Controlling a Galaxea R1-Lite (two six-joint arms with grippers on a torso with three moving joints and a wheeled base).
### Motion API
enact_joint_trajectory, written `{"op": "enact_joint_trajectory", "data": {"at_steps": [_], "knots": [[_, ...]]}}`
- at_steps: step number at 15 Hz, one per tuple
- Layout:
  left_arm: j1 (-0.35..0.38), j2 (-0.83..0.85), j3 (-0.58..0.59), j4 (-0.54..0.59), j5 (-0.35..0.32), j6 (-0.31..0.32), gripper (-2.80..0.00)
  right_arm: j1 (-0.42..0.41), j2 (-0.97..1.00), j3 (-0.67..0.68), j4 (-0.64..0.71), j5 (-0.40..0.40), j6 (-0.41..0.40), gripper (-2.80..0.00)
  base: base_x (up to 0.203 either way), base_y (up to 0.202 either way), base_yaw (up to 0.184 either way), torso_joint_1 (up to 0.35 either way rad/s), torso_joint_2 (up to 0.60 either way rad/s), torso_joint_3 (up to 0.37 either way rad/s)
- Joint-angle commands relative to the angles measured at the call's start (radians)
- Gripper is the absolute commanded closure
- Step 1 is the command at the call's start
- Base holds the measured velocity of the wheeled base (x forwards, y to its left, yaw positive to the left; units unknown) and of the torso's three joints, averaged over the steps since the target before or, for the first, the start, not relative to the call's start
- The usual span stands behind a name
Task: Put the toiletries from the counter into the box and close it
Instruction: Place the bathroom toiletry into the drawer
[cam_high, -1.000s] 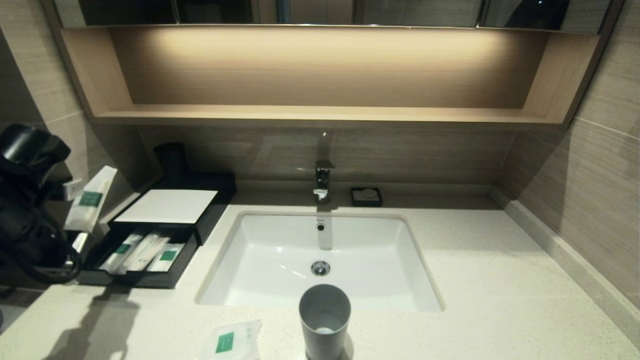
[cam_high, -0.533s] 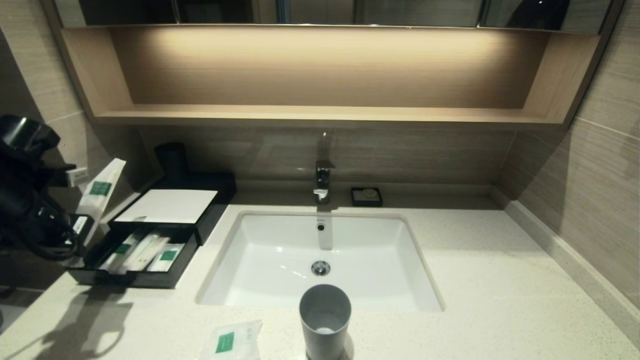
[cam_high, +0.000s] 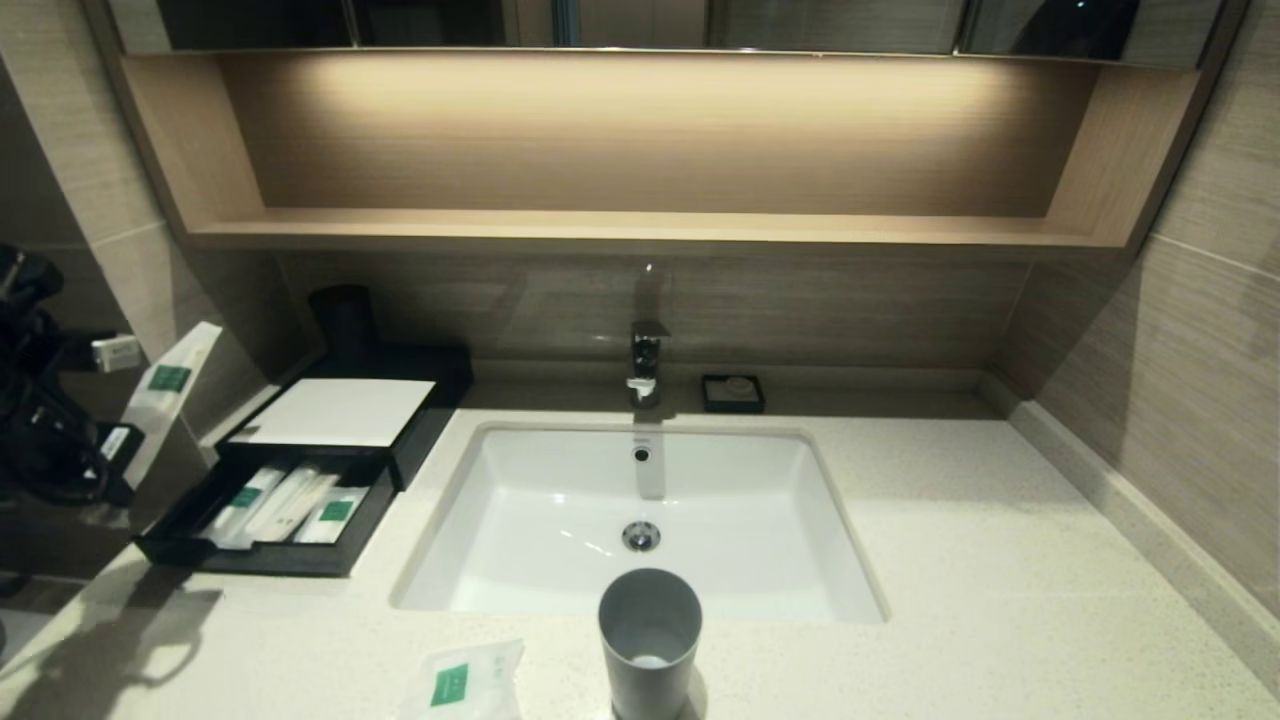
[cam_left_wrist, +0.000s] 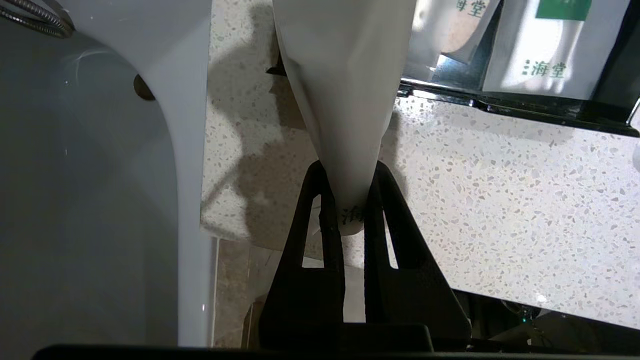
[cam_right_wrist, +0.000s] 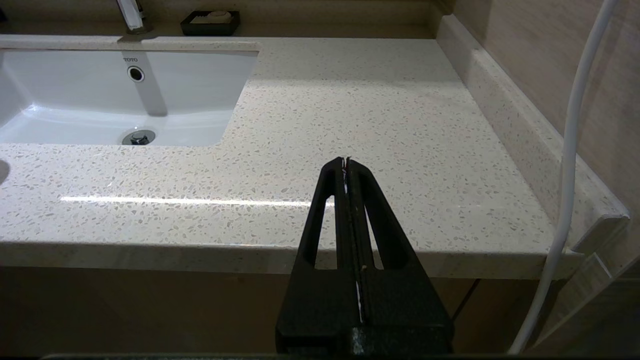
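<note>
Left gripper (cam_left_wrist: 345, 200) pinches long packet (cam_high: 160, 395) left of open box (cam_high: 300, 560) — grey cup (cam_high: 650, 640) near counter (cam_high: 1000, 560) front edge; right gripper (cam_right_wrist: 346, 165) pressed together, parked.

In the head view the left arm (cam_high: 40, 400) was cut off by the picture's left edge, so its pincer could not be made out there. The squarish packet (cam_high: 462, 682) and the grey cup (cam_high: 648, 645) ran off the bottom edge. The packets in the drawer (cam_high: 285, 505) were too small for their labels to be read. In the left wrist view the held packet (cam_left_wrist: 345, 90) ran out of the top edge, and the box (cam_left_wrist: 525, 107) showed only one edge.
</note>
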Motion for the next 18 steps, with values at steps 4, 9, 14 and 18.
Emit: {"op": "enact_joint_trajectory", "data": {"at_steps": [4,9,14,18], "knots": [[0.011,0.123,-0.266,0.314,-0.004,0.008,0.00,0.000,0.001,0.002,0.000,0.000,0.000,0.00,0.000,0.000,0.000,0.000,0.00,0.000],[0.010,0.176,-0.390,0.531,-0.031,0.057,0.00,0.000,0.001,0.002,0.000,0.000,0.000,0.00,0.000,0.000,0.000,0.000,0.00,0.000],[0.010,0.256,-0.402,0.555,-0.033,0.060,0.00,0.000,0.001,0.002,0.000,0.000,0.000,0.00,0.000,0.000,0.000,0.000,0.00,0.000],[-0.004,0.310,-0.408,0.549,-0.036,0.045,0.00,0.000,0.001,0.002,0.000,0.000,0.000,0.00,0.000,0.000,0.000,0.000,0.00,0.000]]}}
